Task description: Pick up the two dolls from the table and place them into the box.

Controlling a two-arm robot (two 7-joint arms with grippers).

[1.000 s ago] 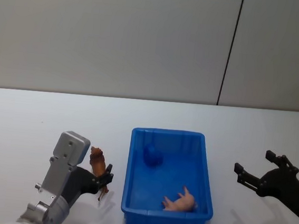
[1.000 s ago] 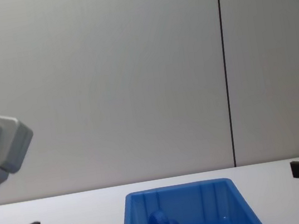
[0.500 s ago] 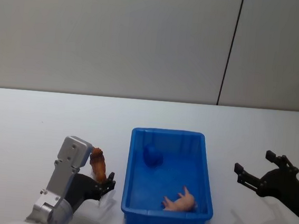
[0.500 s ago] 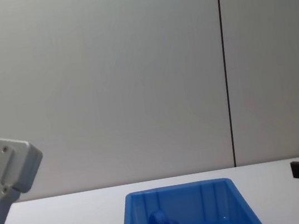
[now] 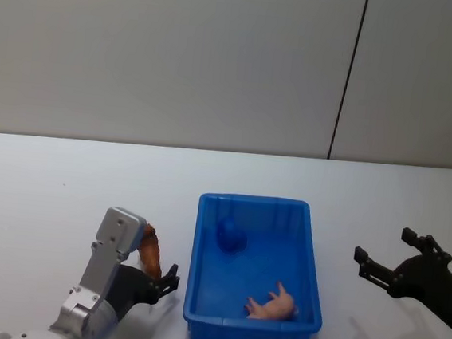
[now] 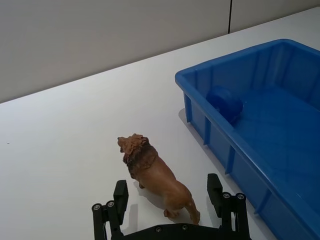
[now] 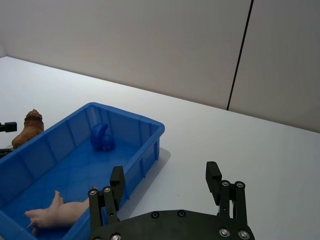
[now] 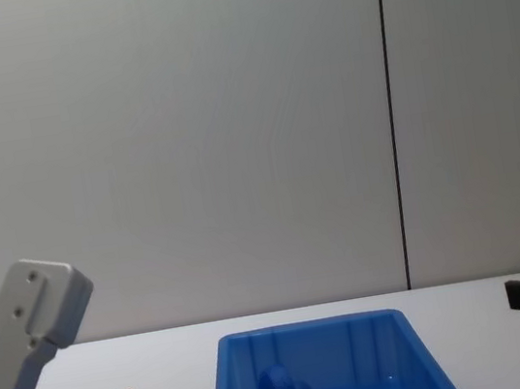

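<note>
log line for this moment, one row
left gripper open around brown lion doll on table | blue doll in box | right gripper open, idle

The box (image 5: 250, 330) sits near the table's (image 5: 47, 192) front edge, with the lion doll (image 6: 155, 175) standing on the table just left of it. Inside the box, the rounded doll (image 5: 230, 235) lies by the far left corner and a pig figure (image 5: 274, 305) by the near right corner.

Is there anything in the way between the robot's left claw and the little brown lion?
Nothing visible is. The left gripper is open, and the lumpy brown lion doll stands on the flat white table right between its two black fingers. The bright blue ribbed plastic box sits off to one side.
</note>
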